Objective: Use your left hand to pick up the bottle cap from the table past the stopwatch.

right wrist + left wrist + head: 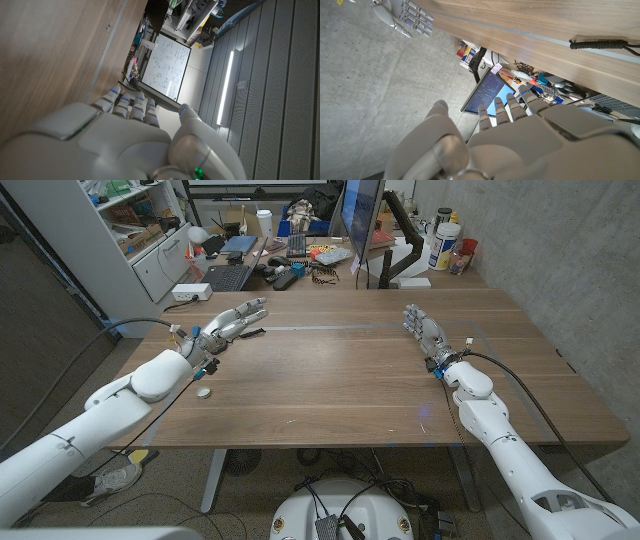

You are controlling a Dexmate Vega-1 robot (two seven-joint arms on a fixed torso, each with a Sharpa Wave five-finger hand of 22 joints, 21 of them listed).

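Observation:
A small white bottle cap (204, 391) lies on the wooden table (340, 370) near its left front part, just beside my left forearm and below the wrist. My left hand (225, 325) hovers farther back with its fingers stretched out and apart, holding nothing. A thin black cord-like object (250, 333) lies by its fingertips and appears as a black cord (600, 44) in the left wrist view; I cannot tell whether it is the stopwatch. My right hand (425, 330) stands at the right of the table, fingers extended, holding nothing, and appears as the far hand (405, 17) in the left wrist view.
Behind the table's far edge stand a monitor (362, 215), a laptop (228, 275), assorted clutter and several bottles (445, 245). A white cabinet (150, 255) stands at the back left. A cable runs along my right arm over the table's right side.

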